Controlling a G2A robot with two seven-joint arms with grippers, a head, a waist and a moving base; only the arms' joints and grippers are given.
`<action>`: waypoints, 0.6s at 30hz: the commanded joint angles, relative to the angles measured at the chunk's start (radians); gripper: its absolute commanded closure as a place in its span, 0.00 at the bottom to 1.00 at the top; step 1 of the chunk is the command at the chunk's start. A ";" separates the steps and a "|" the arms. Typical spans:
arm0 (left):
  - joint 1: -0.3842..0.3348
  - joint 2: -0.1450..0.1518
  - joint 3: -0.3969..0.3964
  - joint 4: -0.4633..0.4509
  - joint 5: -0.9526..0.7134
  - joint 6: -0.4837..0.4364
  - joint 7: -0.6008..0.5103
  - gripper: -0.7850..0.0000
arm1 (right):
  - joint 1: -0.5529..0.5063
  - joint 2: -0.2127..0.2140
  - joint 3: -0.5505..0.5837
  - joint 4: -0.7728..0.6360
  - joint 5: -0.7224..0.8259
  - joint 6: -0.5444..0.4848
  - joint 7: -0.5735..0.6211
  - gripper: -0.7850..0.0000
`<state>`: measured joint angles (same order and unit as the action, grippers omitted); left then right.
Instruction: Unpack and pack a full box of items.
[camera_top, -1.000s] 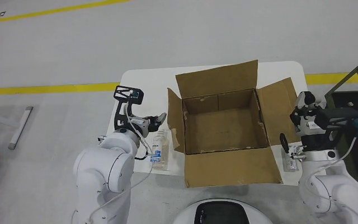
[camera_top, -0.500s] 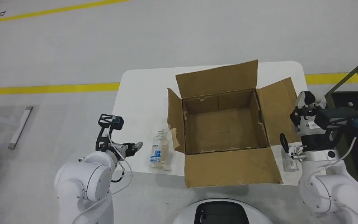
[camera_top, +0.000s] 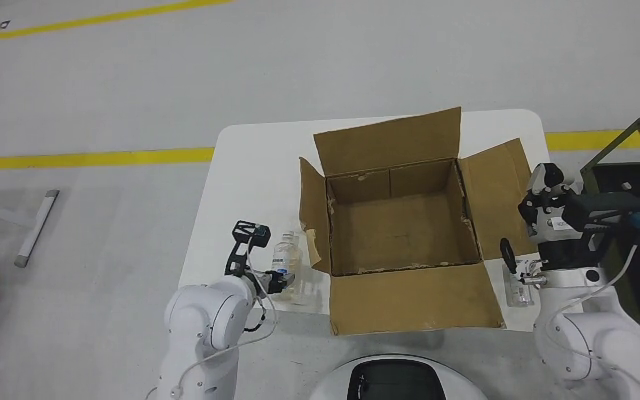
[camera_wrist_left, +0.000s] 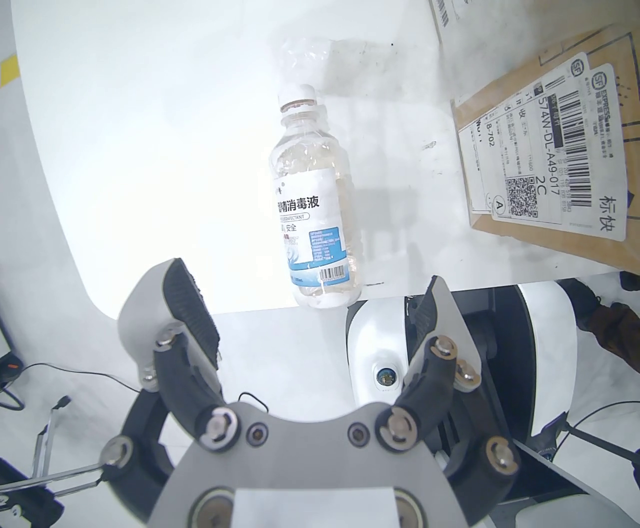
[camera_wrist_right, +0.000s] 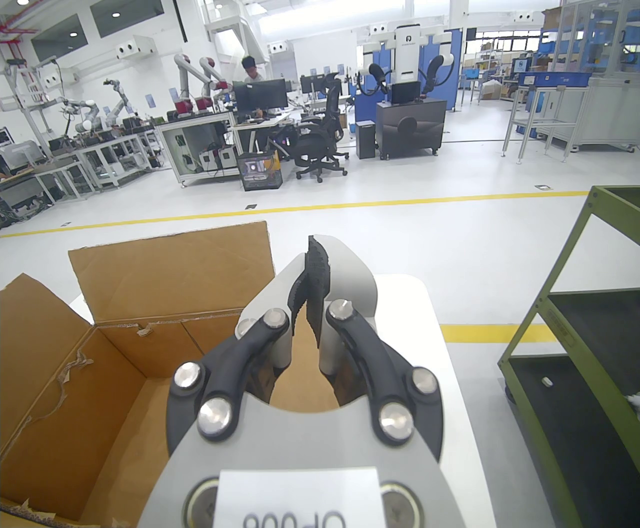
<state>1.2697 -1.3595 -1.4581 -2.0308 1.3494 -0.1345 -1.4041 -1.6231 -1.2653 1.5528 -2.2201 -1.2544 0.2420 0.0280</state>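
Nearest, at six o'clock from the bottle (camera_wrist_left: 312, 220), hovering: the left gripper (camera_wrist_left: 310, 300), spread wide and holding nothing, fingertips either side of the base end and apart from it. Lying on its side on the white table (camera_top: 255, 170), close to the near edge, cap toward twelve o'clock: clear plastic under a white and blue label. Judged to be the approach to a pickup for packing, with no grasp made yet. Best done by easing forward along the bottle's long axis to bring the ribbed pads (camera_wrist_left: 192, 305) level with the labelled middle, then closing squarely across the width. Round and smooth, so likely to roll or squirt free if pinched at the rounded base or off centre. Farther out, just beside the bottle at three o'clock: the open cardboard box (camera_top: 400, 235), flaps folded outward, brown floor in plain sight. Between bottle and cavity, a half-raised flap (camera_top: 312, 215) bearing a shipping label (camera_wrist_left: 550, 150), probably the one obstacle, to be cleared with a lift before any swing across. At three o'clock of the box, well apart from the bottle: the right gripper (camera_wrist_right: 314, 265), fingers pressed together on nothing, out of the path. Beyond it, off the table, a green cart (camera_wrist_right: 575, 310).
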 joint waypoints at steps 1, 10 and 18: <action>0.000 0.000 -0.001 -0.001 0.000 -0.001 0.000 0.00 | 0.000 0.000 0.000 0.000 0.000 0.000 0.000 1.00; 0.003 0.000 -0.002 0.002 -0.002 0.004 0.006 0.00 | 0.000 0.000 0.000 0.000 0.000 0.000 0.000 1.00; -0.017 -0.002 0.062 0.078 0.036 0.062 0.034 0.00 | 0.000 0.000 0.000 0.000 0.000 0.000 0.000 1.00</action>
<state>1.2582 -1.3611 -1.4057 -1.9643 1.3860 -0.0757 -1.3725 -1.6231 -1.2653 1.5528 -2.2201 -1.2544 0.2420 0.0281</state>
